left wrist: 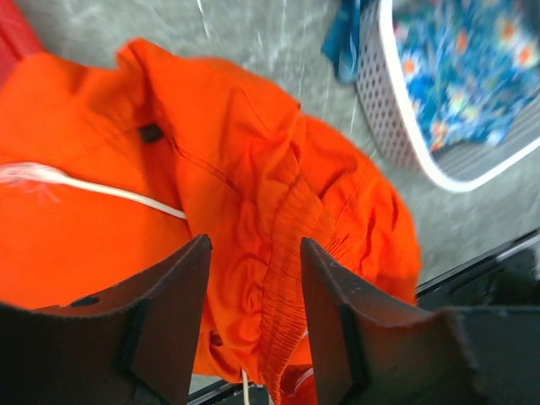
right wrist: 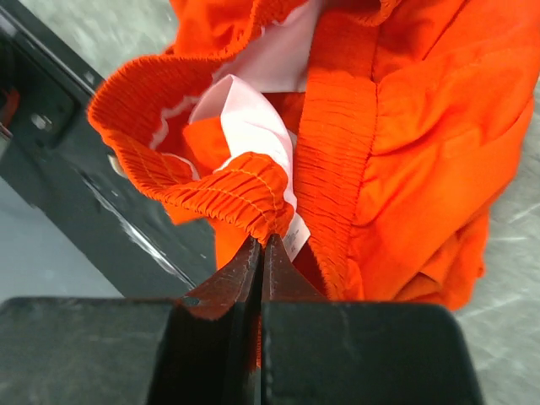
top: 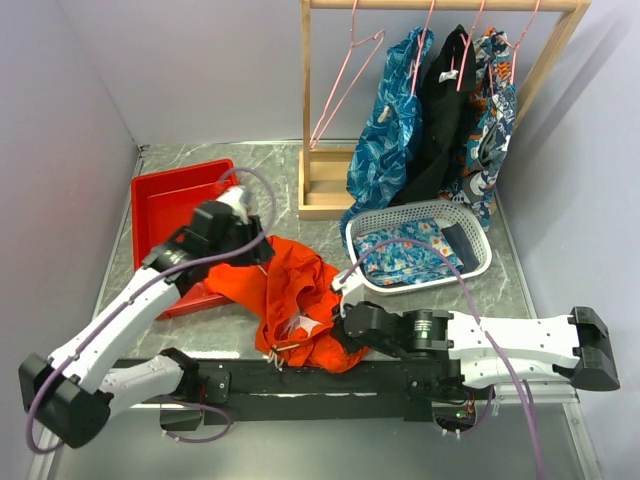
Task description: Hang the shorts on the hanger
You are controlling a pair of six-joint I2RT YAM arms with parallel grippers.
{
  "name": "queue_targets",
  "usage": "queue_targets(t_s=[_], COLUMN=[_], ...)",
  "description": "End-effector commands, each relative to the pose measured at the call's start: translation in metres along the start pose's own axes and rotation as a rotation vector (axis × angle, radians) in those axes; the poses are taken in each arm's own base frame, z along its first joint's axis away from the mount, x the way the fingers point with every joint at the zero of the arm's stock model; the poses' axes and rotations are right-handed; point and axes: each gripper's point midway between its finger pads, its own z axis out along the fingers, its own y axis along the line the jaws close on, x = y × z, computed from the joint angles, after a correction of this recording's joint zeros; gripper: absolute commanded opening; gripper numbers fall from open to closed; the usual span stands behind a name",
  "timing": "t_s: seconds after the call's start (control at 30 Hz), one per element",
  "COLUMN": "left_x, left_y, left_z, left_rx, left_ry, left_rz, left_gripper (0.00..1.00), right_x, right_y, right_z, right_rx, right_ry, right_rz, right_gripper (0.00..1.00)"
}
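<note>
Worktop [top: 330, 170]: grey marble pattern.

The shorts [top: 290, 295] lie crumpled on the worktop between the two arms, their left edge over the rim of the red bin [top: 160, 195] and their right side near the white basket [top: 415, 208].

Left gripper [left wrist: 253, 245]: released. Its jaws stand apart above the shorts [left wrist: 253, 169], with the gathered waistband showing between them and the cream drawstring cord [left wrist: 126, 194] to the left.

Right gripper [right wrist: 261, 245]: clenched on the shorts [right wrist: 405, 126]. It pinches a fold of the elastic waistband at the fingertips, at the garment's near edge by the black base rail [top: 330, 378].

The hanger [top: 345, 90]: pink wire, hanging bare by its hook from the wooden rack [top: 306, 100] at the far side, well apart from the shorts. Blue patterned garments [top: 395, 120] and a black garment [top: 440, 110] hang beside it.
</note>
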Motion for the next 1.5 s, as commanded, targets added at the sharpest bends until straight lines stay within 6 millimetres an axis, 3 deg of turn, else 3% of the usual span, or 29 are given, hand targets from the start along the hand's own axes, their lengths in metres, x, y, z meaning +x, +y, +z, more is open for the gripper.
queue_targets(t_s=[0.0, 0.07, 0.2, 0.3, 0.4, 0.6, 0.67, 0.77, 0.8, 0.83, 0.87, 0.9, 0.93, 0.97, 1.0, 1.03, 1.07, 1.1, 1.17, 1.2, 1.23, 1.27, 1.3, 1.33, 1.37, 1.4, 1.47], left_x=[0.011, 0.022, 0.064, 0.088, 0.099, 0.079, 0.075, 0.071, 0.066, 0.053, 0.037, 0.004, -0.016, -0.044, -0.079, -0.1, -0.123, -0.156, -0.183, -0.204, -0.213, -0.22, -0.233, -0.238, -0.242, -0.249, -0.253], left_y=[-0.013, -0.023, -0.045, -0.046, -0.043, -0.031, -0.036, -0.04, -0.036, -0.036, -0.037, -0.035, -0.035, -0.038, -0.038, -0.041, -0.044, -0.052, -0.063, -0.074, -0.081, -0.085, -0.092, -0.094, -0.098, -0.102, -0.103], left_z=[0.011, 0.014, 0.024, 0.033, 0.043, 0.073, 0.082, 0.092, 0.093, 0.09, 0.081, 0.072, 0.061, 0.037, 0.019, 0.002, -0.026, -0.057, -0.093, -0.123, -0.136, -0.146, -0.17, -0.179, -0.184, -0.196, -0.202], left_rx=[-0.031, -0.017, 0.002, -0.026, -0.061, -0.237, -0.242, -0.249, -0.285, -0.322, -0.347, -0.4, -0.41, -0.39, -0.369, -0.342, -0.313, -0.296, -0.272, -0.23, -0.205, -0.189, -0.161, -0.149, -0.136, -0.112, -0.106], left_ry=[0.025, 0.062, 0.19, 0.272, 0.306, 0.242, 0.238, 0.232, 0.214, 0.18, 0.123, 0.018, -0.038, -0.121, -0.199, -0.256, -0.327, -0.423, -0.504, -0.566, -0.593, -0.613, -0.664, -0.68, -0.69, -0.719, -0.734], left_rz=[0.13, 0.184, 0.332, 0.39, 0.417, 0.445, 0.454, 0.466, 0.466, 0.461, 0.427, 0.387, 0.343, 0.272, 0.196, 0.157, 0.121, 0.08, 0.053, 0.025, 0.017, 0.013, -0.012, -0.019, -0.025, -0.037, -0.048], left_gripper=[0.51, 0.5, 0.55, 0.57, 0.58, 0.56, 0.49, 0.21, 0.01, 0.01, 0.01, 0.01, 0.01, 0.01, 0.01, 0.01, 0.01, 0.01, 0.01, 0.01, 0.01, 0.01, 0.01, 0.01, 0.01, 0.01, 0.01], right_x=[-0.008, -0.006, -0.006, -0.006, -0.005, -0.01, -0.016, -0.028, -0.034, -0.041, -0.06, -0.07, -0.079, -0.103, -0.116, -0.127, -0.154, -0.167, -0.212, -0.23, -0.243, -0.269, -0.28, -0.291, -0.307, -0.315, -0.328], right_y=[0.003, 0.002, 0.002, 0.0, -0.002, -0.004, -0.004, -0.008, -0.009, -0.017, -0.013, -0.018, -0.029, -0.028, -0.032, -0.039, -0.042, -0.045, -0.047, -0.048, -0.05, -0.06, -0.061, -0.063, -0.074, -0.076, -0.078], right_z=[0.004, 0.005, 0.006, 0.006, 0.006, 0.0, -0.005, -0.017, -0.021, -0.027, -0.038, -0.046, -0.056, -0.072, -0.082, -0.093, -0.114, -0.125, -0.158, -0.171, -0.182, -0.209, -0.221, -0.229, -0.252, -0.26, -0.271], right_rx=[0.002, 0.005, 0.008, 0.018, 0.025, 0.024, 0.027, 0.043, 0.05, 0.084, 0.081, 0.107, 0.164, 0.172, 0.198, 0.228, 0.247, 0.257, 0.229, 0.22, 0.215, 0.231, 0.23, 0.243, 0.277, 0.294, 0.303], right_ry=[-0.079, -0.077, -0.082, -0.082, -0.082, -0.099, -0.11, -0.139, -0.155, -0.175, -0.214, -0.239, -0.263, -0.319, -0.35, -0.377, -0.45, -0.478, -0.591, -0.638, -0.667, -0.743, -0.767, -0.789, -0.847, -0.863, -0.885], right_rz=[0.142, 0.153, 0.16, 0.159, 0.16, 0.164, 0.168, 0.161, 0.163, 0.137, 0.141, 0.121, 0.101, 0.11, 0.087, 0.08, 0.102, 0.068, 0.112, 0.095, 0.093, 0.128, 0.093, 0.08, 0.094, 0.064, 0.042], right_gripper=[0.0, 0.0, 0.0, 0.0, 0.0, 0.0, 0.0, 0.0, 0.0, 0.0, 0.0, 0.0, 0.0, 0.0, 0.0, 0.0, 0.0, 0.0, 0.0, 0.0, 0.0, 0.0, 0.0, 0.0, 0.0, 0.0, 0.0])
